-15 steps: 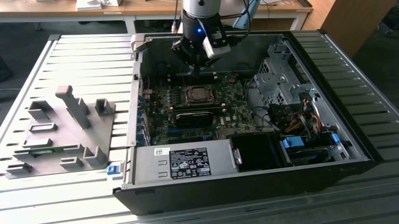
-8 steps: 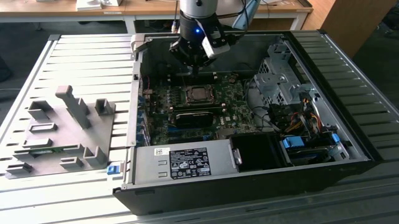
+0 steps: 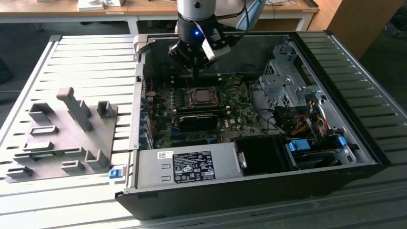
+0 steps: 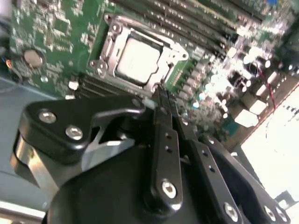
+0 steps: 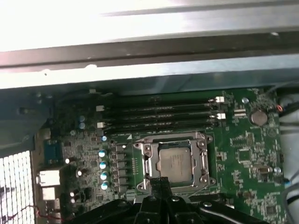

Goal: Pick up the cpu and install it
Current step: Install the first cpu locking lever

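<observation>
The open computer case lies on its side on a slatted metal table, and everything else is best placed from it. Beside the case, toward the exterior view's left, a grey holder plate with upright blocks rests on the table, well apart from the arm. Inside the case, the green motherboard covers the floor, with a power supply at the near wall and a metal drive cage toward the exterior view's right. The robot arm reaches down over the case's far wall, and its gripper hangs above the motherboard, just beyond the square socket. In both wrist views the socket's metal frame surrounds the cpu, whose silvery-grey top lies flat and level inside the frame, so the chip already sits in the motherboard. Beside the socket run four long dark memory slots, and a round coin battery sits near them on the board. The gripper is apart from the cpu, above the socket's edge; its two thin black fingers are pressed together with nothing between them, and the fingertips point down at the frame's rim without clearly touching it.
</observation>
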